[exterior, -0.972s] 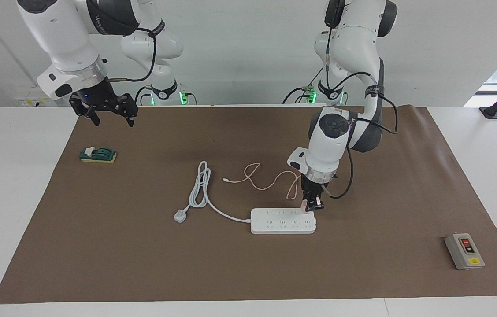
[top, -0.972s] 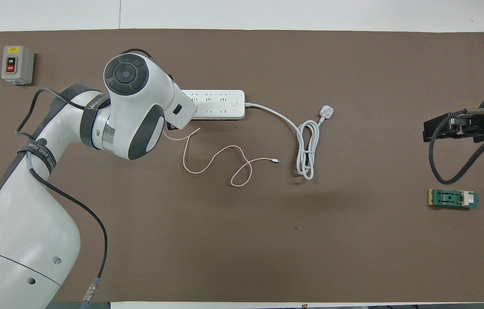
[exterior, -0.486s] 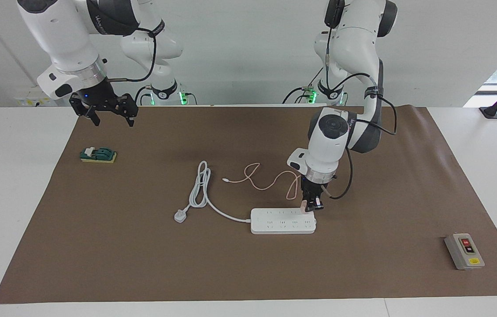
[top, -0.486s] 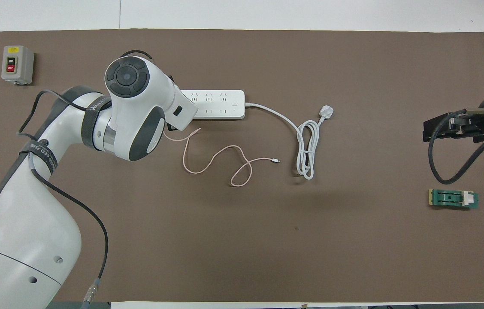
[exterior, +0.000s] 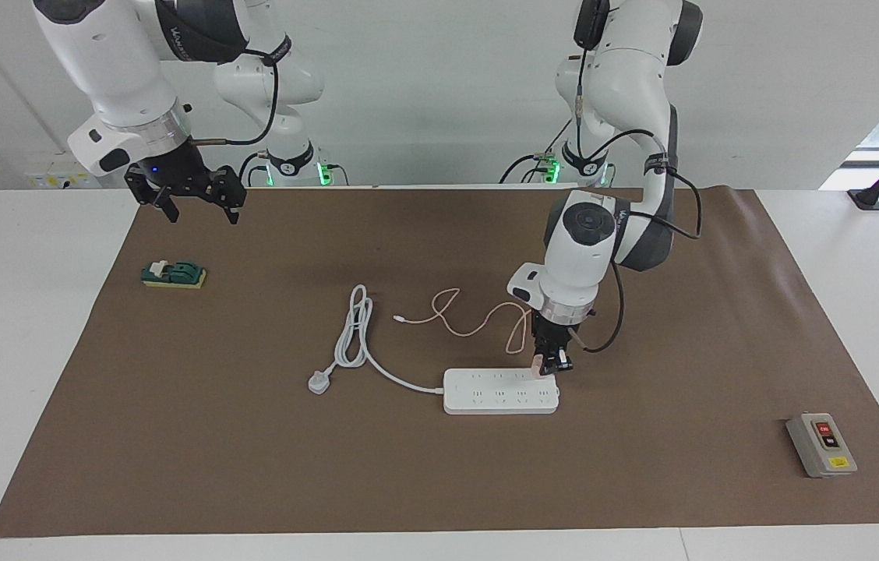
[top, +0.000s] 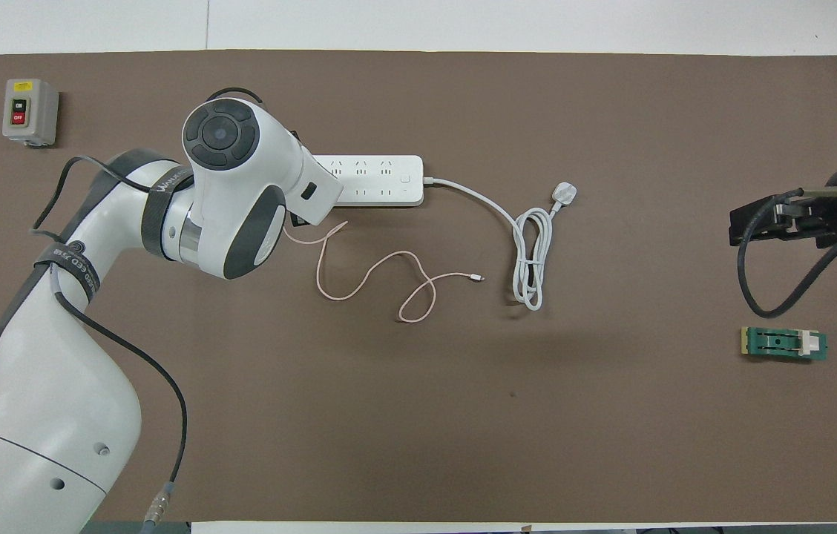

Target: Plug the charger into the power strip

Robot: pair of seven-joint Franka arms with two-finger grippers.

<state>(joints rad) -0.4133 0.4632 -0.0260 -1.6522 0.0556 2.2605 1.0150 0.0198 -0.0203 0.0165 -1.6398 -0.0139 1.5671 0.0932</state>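
The left gripper (exterior: 551, 365) is clamped tight on the charger (exterior: 538, 366), the little pink cube peeking out at about nine o'clock of the fingertips in the facing view, and it is sitting right over the power strip (exterior: 500, 391). The strip lies flat in the middle of the brown mat (exterior: 439, 467) with its long axis running three to nine o'clock, cord leaving at the nine o'clock end in the facing view, and the charger is at the three o'clock end, on the row of sockets nearer the robots. Whether the prongs are already in a socket cannot be told from here. The charger's thin pink cable (top: 374, 274) trails off toward the robots in loose loops. So the move looks like a straight push down, the strip directly beneath the cube. The right gripper (exterior: 194, 201) waits high at the right arm's end of the table, fingers spread and empty, above the mat's edge.
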